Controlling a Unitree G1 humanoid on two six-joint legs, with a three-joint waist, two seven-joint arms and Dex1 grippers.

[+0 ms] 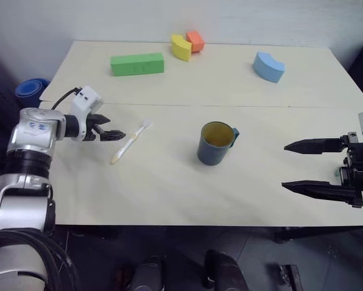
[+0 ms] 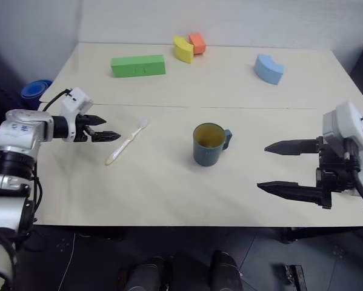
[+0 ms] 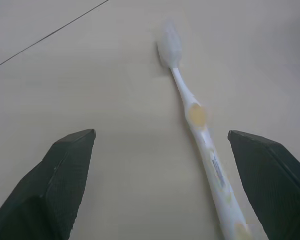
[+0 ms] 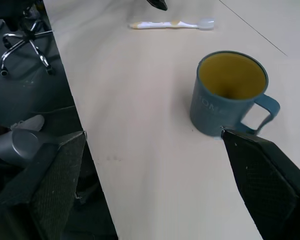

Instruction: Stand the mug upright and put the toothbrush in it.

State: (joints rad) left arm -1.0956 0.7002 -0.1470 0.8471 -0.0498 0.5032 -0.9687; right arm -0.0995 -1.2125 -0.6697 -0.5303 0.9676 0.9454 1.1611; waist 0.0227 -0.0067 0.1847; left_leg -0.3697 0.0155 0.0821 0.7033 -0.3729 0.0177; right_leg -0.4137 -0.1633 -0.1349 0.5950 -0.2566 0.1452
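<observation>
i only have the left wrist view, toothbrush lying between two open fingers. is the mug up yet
Observer: Yes, the mug stands upright on the table, open end up, with nothing in it.
Operator: where is it from the toothbrush
Observer: To the robot's right of the toothbrush, with bare table between them; the handle faces the right gripper.
Operator: is that right gripper on the mug
Observer: No, it hangs apart from the mug, open and holding nothing.
Operator: anything else on the table
Observer: At the far side lie a green block, a yellow block, an orange block and a blue block.
</observation>
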